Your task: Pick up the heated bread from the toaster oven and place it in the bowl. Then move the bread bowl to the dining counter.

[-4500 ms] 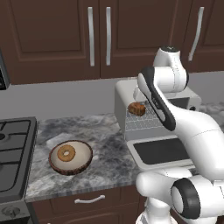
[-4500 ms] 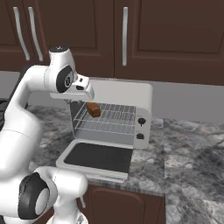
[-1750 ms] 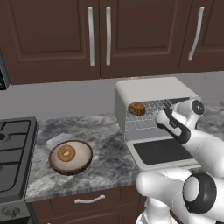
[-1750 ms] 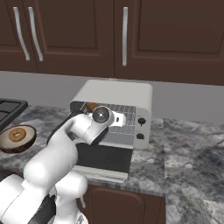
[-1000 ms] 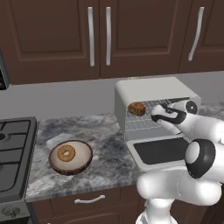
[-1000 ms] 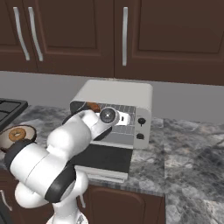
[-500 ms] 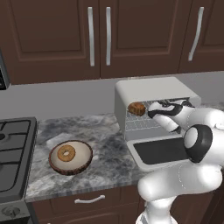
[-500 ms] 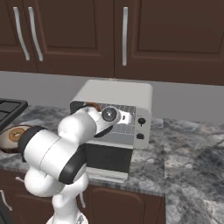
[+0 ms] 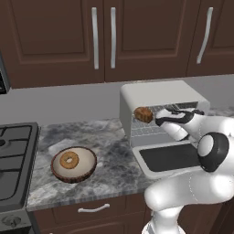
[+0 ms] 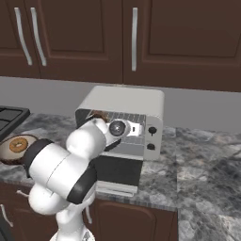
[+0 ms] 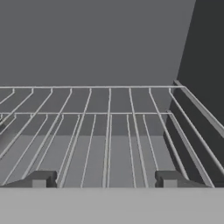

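Golden-brown heated bread (image 9: pixel 143 114) sits at the left of the open toaster oven (image 9: pixel 157 98) rack.

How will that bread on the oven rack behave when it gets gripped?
The bread looks chunky and crusted, so probably stiff enough to hold, though the crust may dent. Its lumpy shape could twist between flat pads. Resting on the wire rack, it may slide if nudged.
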You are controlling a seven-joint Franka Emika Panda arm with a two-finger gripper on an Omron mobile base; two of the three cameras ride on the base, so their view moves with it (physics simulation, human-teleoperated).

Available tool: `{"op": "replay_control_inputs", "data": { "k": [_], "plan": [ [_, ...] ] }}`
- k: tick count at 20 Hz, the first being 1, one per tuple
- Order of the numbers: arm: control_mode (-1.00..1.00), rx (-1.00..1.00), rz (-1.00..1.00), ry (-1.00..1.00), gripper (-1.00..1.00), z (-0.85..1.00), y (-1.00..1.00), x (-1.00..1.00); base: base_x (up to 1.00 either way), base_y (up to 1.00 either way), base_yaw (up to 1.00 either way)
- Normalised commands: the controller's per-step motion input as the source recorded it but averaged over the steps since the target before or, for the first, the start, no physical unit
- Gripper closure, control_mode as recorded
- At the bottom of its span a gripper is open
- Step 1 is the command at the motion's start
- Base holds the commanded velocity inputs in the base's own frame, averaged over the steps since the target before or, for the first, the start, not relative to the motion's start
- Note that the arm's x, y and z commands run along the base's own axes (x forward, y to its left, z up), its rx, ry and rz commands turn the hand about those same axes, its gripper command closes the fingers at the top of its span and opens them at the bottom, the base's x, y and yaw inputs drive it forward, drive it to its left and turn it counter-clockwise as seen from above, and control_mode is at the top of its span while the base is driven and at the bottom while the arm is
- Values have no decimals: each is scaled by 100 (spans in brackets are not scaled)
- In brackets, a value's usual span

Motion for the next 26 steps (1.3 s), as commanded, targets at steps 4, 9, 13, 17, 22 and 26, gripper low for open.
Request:
{"op": "replay_control_inputs", "data": {
  "k": [4, 9, 13, 17, 22, 26],
  "plan": [
    [-100, 0, -2, 14, -100, -34, -5, -81, 0, 0, 0],
    [-100, 0, -7, 31, -100, -26, 0, -83, 0, 0, 0],
    [-100, 0, -8, 46, -100, -22, -12, -92, 0, 0, 0],
    [-100, 0, -8, 51, -100, -26, -20, -99, 0, 0, 0],
    [-100, 0, -5, 53, -100, -28, -22, -100, 0, 0, 0],
    [-100, 0, -2, 46, -100, -19, -14, -99, 0, 0, 0]
  ]
}}
